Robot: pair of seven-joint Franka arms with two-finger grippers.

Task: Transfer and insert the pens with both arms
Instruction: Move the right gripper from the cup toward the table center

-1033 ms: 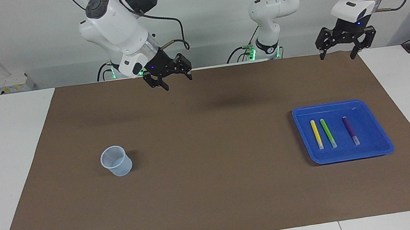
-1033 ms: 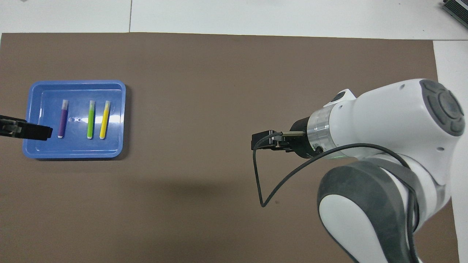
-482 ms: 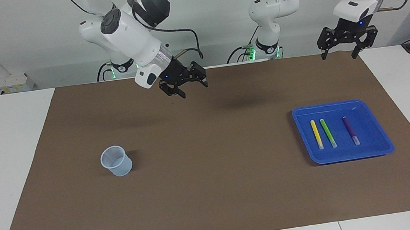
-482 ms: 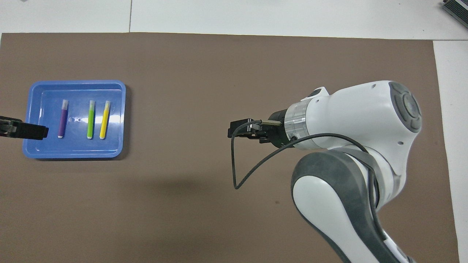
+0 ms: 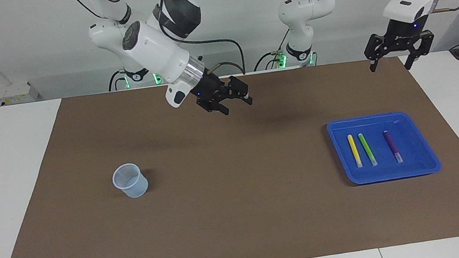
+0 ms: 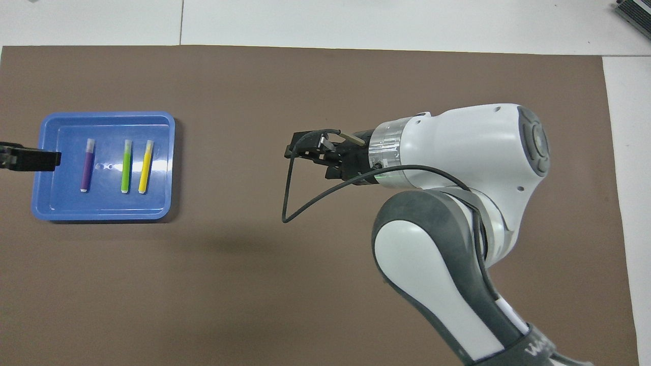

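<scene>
1. Right gripper (image 5: 235, 102) is hanging open and empty over the bare brown mat (image 5: 240, 215), mid-table, reaching toward the left arm's end
2. Left gripper (image 5: 401, 57) is hanging open, holding nothing, high up at the outer end of the blue tray (image 5: 426, 161)
3. All three pens are lying side by side in the tray: yellow pen (image 5: 354, 150), green pen (image 5: 367, 149), purple pen (image 5: 393, 146); clear cup (image 5: 130, 181) is standing toward the right arm's end
4. Step looks like the approach, nothing picked yet; next calls for the left gripper dropping onto one pen
5. Versus a second ago: right gripper has swung farther toward the centre, left gripper has shifted slightly outward; pens and cup unmoved
</scene>
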